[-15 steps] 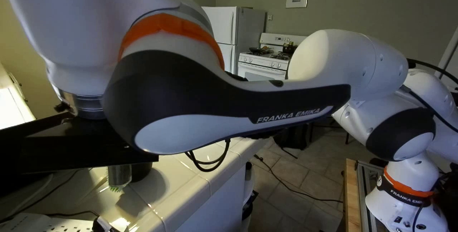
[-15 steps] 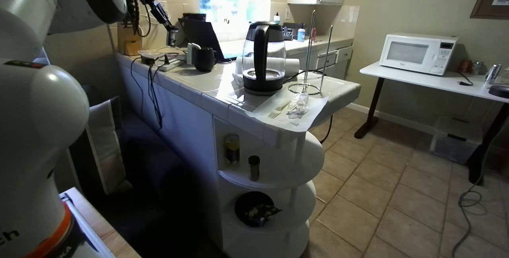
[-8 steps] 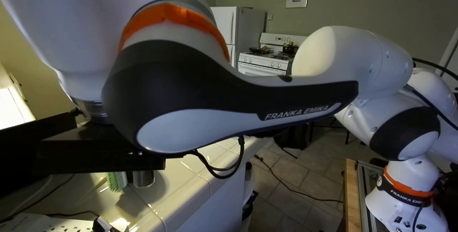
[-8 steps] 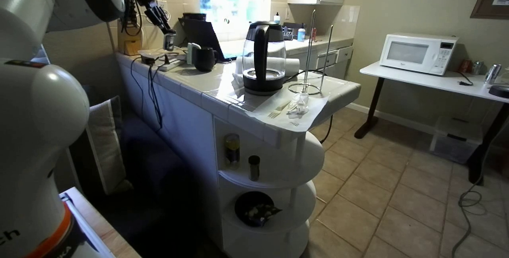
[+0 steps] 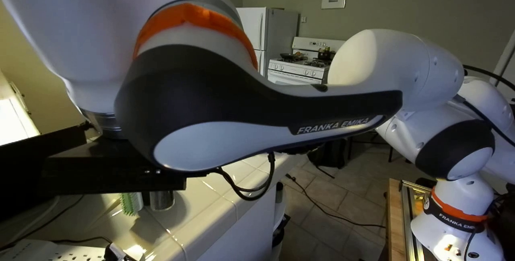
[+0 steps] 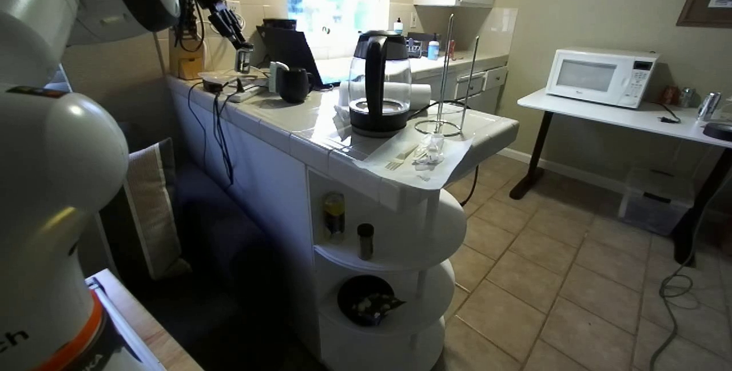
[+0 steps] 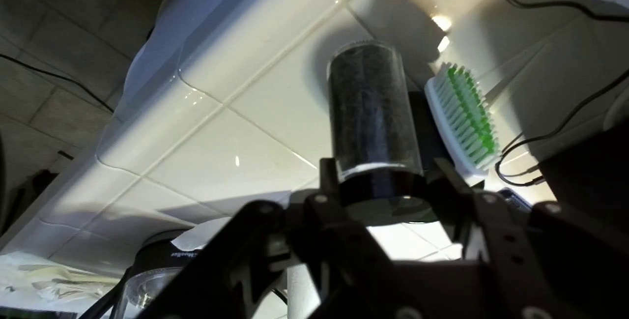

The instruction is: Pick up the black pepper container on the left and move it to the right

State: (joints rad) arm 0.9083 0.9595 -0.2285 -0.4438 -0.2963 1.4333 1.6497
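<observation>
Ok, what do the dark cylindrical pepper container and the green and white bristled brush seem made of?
Pepper container: clear glass or plastic, can't tell which; glossy streaks, see-through edge. Its black cap looks like smooth plastic, with a faint sheen. Brush: probably plastic, its white body smooth, its bristles slim and separate.

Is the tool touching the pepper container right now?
Touching: the wrist view shows the tool closed on the pepper container, fingers against both sides of its dark cap.

my arm [image 5: 241, 104] bent, stretched well out from its base [image 5: 454, 222], my gripper [image 7: 387, 179] slanting downward, fingers [image 7: 328, 176] clasping from both sides
</observation>
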